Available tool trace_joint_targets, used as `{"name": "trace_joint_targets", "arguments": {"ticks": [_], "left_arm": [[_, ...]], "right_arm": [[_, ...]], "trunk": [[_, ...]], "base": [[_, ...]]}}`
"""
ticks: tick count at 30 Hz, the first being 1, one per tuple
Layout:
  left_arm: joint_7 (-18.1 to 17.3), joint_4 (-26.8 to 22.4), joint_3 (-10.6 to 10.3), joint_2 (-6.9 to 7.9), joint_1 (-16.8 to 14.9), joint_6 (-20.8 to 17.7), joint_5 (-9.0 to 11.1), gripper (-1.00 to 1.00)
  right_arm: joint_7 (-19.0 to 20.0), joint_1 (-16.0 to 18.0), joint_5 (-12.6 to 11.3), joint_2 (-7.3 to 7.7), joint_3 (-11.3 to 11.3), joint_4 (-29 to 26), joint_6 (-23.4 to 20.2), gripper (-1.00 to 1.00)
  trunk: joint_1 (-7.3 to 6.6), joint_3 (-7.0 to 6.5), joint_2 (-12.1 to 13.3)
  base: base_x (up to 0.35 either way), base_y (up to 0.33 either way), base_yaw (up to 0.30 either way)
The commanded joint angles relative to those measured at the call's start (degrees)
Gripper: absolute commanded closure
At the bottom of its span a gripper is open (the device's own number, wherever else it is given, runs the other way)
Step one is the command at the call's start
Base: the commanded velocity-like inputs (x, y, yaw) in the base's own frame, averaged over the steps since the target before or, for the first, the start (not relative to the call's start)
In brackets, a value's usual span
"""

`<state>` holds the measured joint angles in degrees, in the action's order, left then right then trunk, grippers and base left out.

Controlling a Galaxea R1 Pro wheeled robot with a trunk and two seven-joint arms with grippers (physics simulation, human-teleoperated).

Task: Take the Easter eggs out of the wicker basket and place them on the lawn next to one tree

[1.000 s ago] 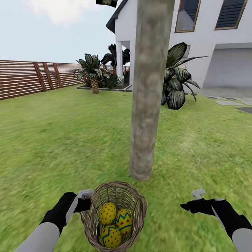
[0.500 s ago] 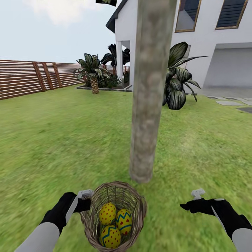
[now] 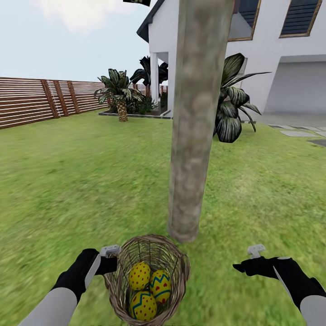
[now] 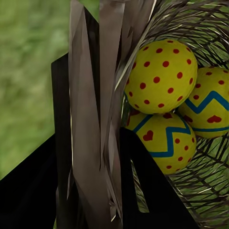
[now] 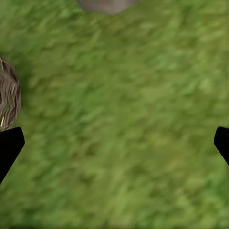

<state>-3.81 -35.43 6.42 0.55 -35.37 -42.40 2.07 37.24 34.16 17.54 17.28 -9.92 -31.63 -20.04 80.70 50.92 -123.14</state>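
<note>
Carrying the wicker basket [image 3: 147,277] by its rim, the left gripper [image 3: 110,257] sits at the basket's left edge; in the left wrist view its dark fingers [image 4: 138,176] straddle the woven wall [image 4: 95,119], so it appears pinched onto the rim, though the weave hides the actual contact. Inside the basket lie all three Easter eggs: a red-dotted egg [image 3: 139,275] toward the far side, a zigzag-banded egg [image 3: 160,285] just right of it, and a third egg [image 3: 143,306] nearest the robot, the three touching one another. Directly beyond the basket, very near its far rim, stands the tree [image 3: 192,127], its mottled grey-brown trunk meeting the lawn [image 3: 68,181] there. To the right of the basket, well apart from it, the right gripper [image 3: 253,258] hovers over bare grass with nothing in it; in the right wrist view its fingertips [image 5: 9,145] sit at opposite edges of the frame, so it is spread wide. The step in hand looks like the end of the carry: the basket has been brought to the chosen tree, and no egg has been taken out yet. The next move probably calls for the free right gripper to reach across into the basket, close on the uppermost dotted egg, lift it clear of the rim, and set it on the grass beside the trunk while the left arm holds the basket level.
</note>
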Motion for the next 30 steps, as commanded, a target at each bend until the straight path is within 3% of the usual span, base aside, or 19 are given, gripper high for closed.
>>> {"name": "trace_joint_targets", "arguments": {"ticks": [1, 21, 27, 28, 30], "left_arm": [[-0.15, -0.08, 0.16, -0.01, -0.01, -0.31, 0.66, 1.0], [-0.15, -0.08, 0.16, -0.03, 0.02, -0.31, 0.66, 1.0], [-0.15, -0.03, 0.17, 0.06, 0.03, -0.31, 0.6, 1.0], [-0.15, -0.06, 0.17, 0.06, 0.01, -0.31, 0.58, -1.0], [-0.07, -0.07, 0.17, 0.06, 0.04, -0.31, 0.57, -1.0]], "right_arm": [[0.46, 0.03, 0.47, -0.05, -0.36, -0.1, -0.26, -1.0], [0.43, 0.03, 0.47, 0.04, -0.36, -0.1, -0.18, -1.0], [0.46, 0.03, 0.47, 0.02, -0.36, -0.1, -0.17, -1.0], [0.46, 0.03, 0.47, -0.01, -0.36, -0.1, -0.17, -1.0], [0.46, 0.03, 0.47, 0.02, -0.36, -0.1, -0.18, -1.0]], "trunk": [[0.21, 0.24, -0.44], [4.61, 3.83, -8.46], [4.61, 3.83, -8.46], [4.61, 3.83, -8.46], [4.61, 3.83, -8.46]], "base": [[0.0, 0.0, 0.0], [0.0, 0.0, 0.0], [0.0, 0.0, 0.0], [0.0, 0.0, 0.0], [0.0, 0.0, 0.0]]}}
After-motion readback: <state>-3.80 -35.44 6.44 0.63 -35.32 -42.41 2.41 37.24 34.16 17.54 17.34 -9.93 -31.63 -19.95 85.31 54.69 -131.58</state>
